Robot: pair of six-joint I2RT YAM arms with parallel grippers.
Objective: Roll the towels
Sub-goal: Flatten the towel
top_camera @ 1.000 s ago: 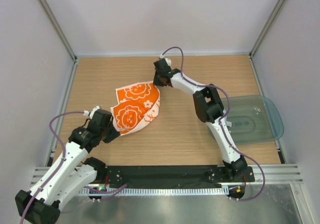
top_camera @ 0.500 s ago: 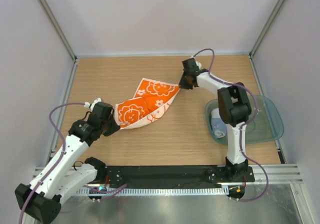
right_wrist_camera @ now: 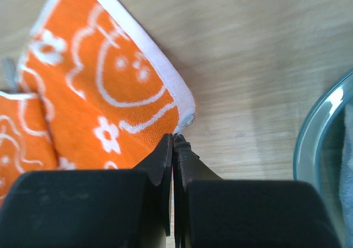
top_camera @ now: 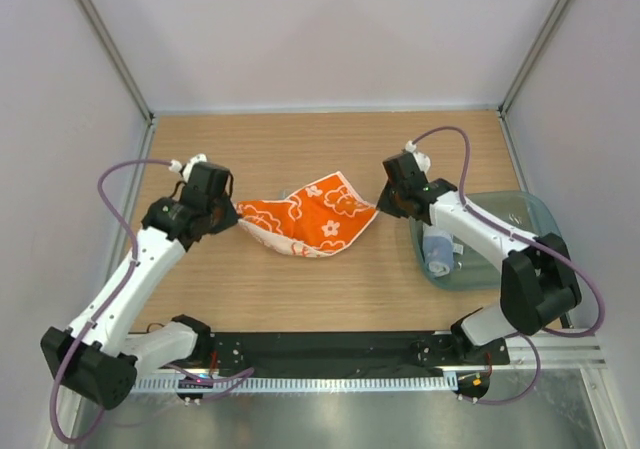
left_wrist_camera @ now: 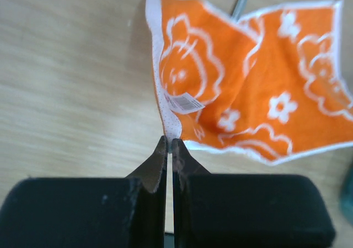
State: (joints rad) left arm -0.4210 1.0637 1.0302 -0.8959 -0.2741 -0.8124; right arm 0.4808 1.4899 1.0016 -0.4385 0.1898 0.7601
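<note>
Left gripper point(left_wrist_camera: 170, 143) and right gripper point(right_wrist_camera: 173, 140) each clamp only the towel point(top_camera: 315, 219) hem — uneven tension could slip a corner free.

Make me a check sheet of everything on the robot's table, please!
Surface: wooden table, bare grain showing.
Job's things: orange towel, crumpled, strung between the pincers; rolled pale towel inside a see-through tray.
Clutter: small grey object by the orange towel's edge.
Pincers: left pincer shut on one towel corner; right pincer shut on the opposite corner.
Cables: purple cables loop off both arms.
Surroundings: white walls.
</note>
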